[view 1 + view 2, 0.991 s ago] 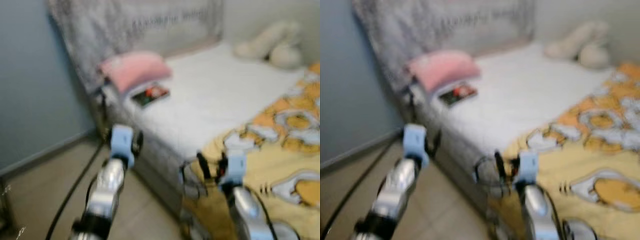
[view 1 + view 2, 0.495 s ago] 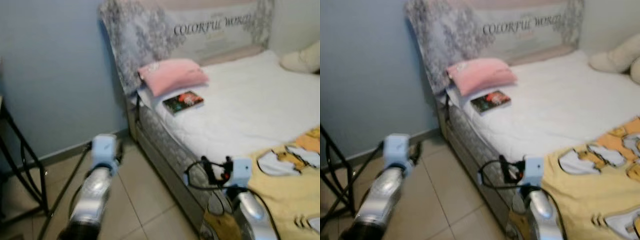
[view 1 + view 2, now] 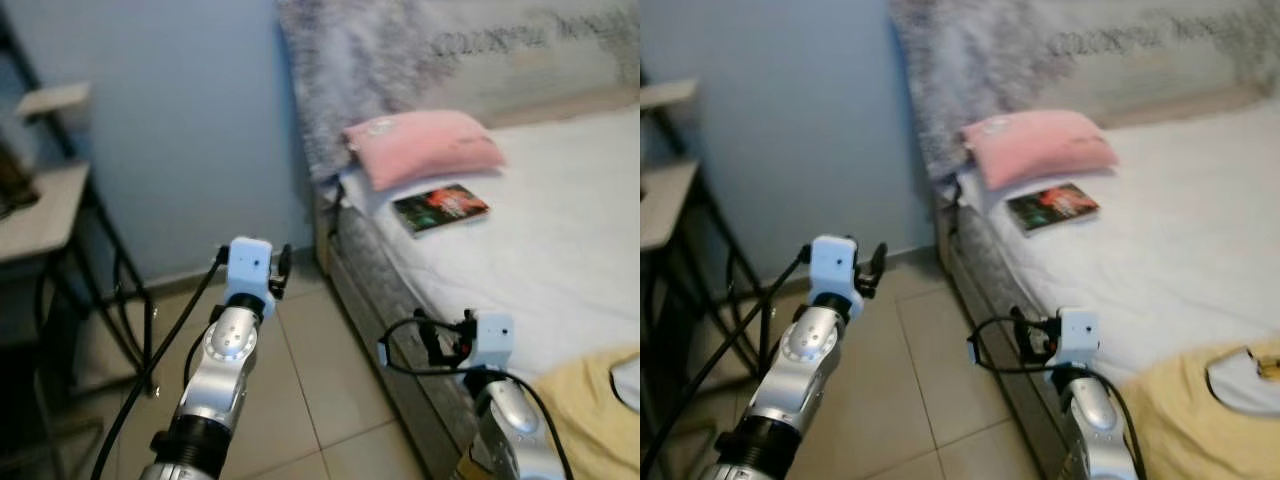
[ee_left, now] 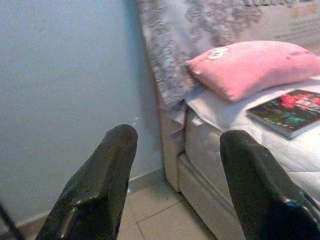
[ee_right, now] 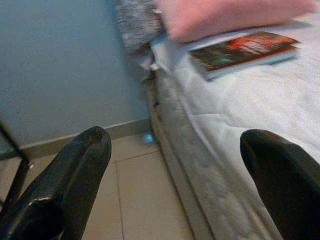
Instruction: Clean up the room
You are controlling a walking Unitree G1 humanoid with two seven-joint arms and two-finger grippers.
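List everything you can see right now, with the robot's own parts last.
pillow: one, pink, at the head of the bed against the headboard.
book: one, dark cover with red and green, flat on the sheet just in front of the pillow.
bed: one, white sheet, on the robot's right.
headboard: one, grey patterned, with lettering.
blanket: one, yellow, near corner of the bed.
side table: one, black frame, pale top, far left by the blue wall.
left gripper: jaws open, over the tiled floor.
right gripper: jaws open, at the bed's edge.
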